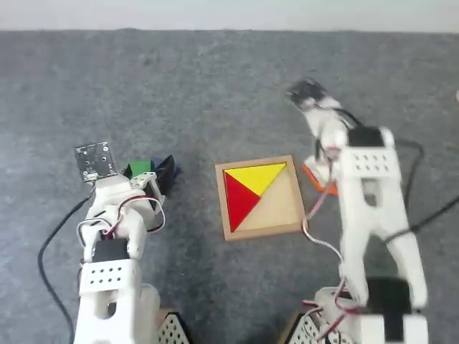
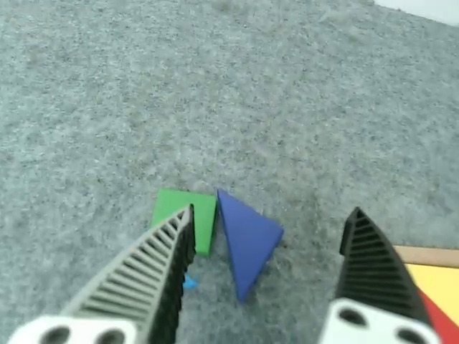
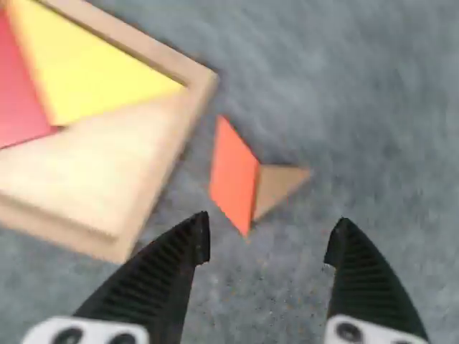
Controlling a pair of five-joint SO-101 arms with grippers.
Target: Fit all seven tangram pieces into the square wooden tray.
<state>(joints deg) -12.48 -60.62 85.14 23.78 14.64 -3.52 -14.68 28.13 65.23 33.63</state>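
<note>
The square wooden tray (image 1: 295, 206) lies mid-table and holds a yellow triangle (image 1: 257, 176) and a red triangle (image 1: 239, 200). My left gripper (image 2: 269, 233) is open above a blue triangle (image 2: 247, 236), with a green square (image 2: 185, 216) beside one finger and a scrap of light blue (image 2: 189, 282) under it. The left arm (image 1: 115, 215) stands left of the tray over the green square (image 1: 138, 169). My right gripper (image 3: 271, 238) is open just above an orange parallelogram (image 3: 234, 174) and a tan triangle (image 3: 281, 183), close to the tray's corner (image 3: 203, 79). The orange parallelogram (image 1: 313, 178) peeks out by the right arm.
Grey carpet covers the table. The right half of the tray (image 3: 86, 172) is bare wood. Cables (image 1: 423, 215) trail beside the right arm and another cable (image 1: 50, 244) loops left of the left arm. The far half of the table is open carpet.
</note>
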